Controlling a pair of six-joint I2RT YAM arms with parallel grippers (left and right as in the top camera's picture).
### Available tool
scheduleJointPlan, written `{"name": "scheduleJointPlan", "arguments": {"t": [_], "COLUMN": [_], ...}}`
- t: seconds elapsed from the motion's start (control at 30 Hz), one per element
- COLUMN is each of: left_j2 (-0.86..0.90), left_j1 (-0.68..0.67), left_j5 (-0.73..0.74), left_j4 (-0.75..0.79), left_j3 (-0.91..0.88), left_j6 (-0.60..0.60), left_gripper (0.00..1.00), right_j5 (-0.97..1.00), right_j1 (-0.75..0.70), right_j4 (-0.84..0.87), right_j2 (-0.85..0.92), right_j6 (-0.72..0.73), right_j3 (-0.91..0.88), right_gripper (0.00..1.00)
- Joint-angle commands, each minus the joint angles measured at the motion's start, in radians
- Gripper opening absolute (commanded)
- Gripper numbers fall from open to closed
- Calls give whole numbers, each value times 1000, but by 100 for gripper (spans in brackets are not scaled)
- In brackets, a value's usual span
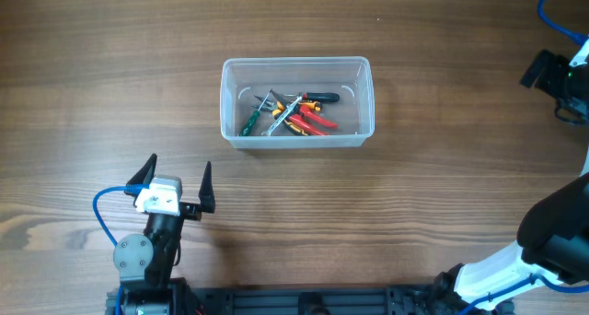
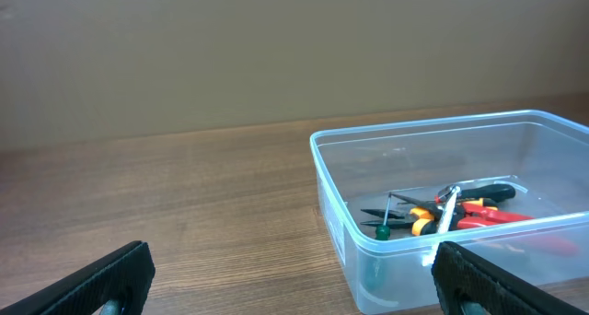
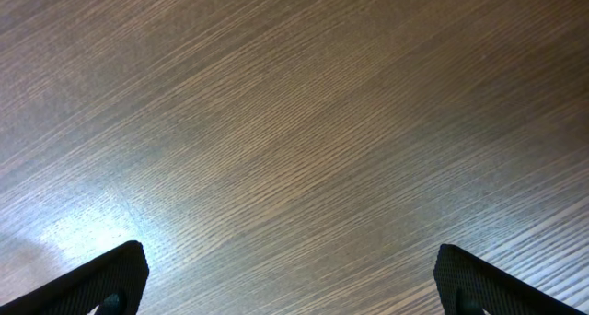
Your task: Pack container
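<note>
The clear plastic container (image 1: 296,102) stands on the wooden table at centre. Inside it lie several hand tools (image 1: 296,112): red- and orange-handled pliers, a black-handled tool and a green-handled screwdriver. My left gripper (image 1: 177,179) is open and empty, near the front left, short of the container. In the left wrist view the container (image 2: 460,204) is to the right ahead, and the gripper (image 2: 294,283) fingers are wide apart. My right gripper (image 3: 290,278) is open over bare wood; in the overhead view its arm (image 1: 563,75) is at the far right edge.
Wooden table (image 1: 442,195) all around the container. The arm bases sit along the front edge (image 1: 304,301). A blue cable (image 1: 557,2) loops at the top right.
</note>
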Motion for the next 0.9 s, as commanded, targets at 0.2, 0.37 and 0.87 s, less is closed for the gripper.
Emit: {"name": "scheduleJointPlan", "arguments": {"t": [0.2, 0.37, 0.87], "left_j2": [-8, -8, -8], "left_j1": [-6, -7, -7], "left_j5": [-6, -6, -6], "left_j4": [0, 0, 0], "left_j3": [-7, -7, -7], "left_j6": [12, 12, 12], "left_gripper": [100, 100, 100], "right_j5": [-8, -8, -8], "right_j1": [3, 3, 3], "right_j4": [2, 2, 67], "right_j2": [2, 2, -38], "right_j6": [18, 18, -13], "right_j3": [-2, -2, -2], "right_gripper": [100, 100, 100]}}
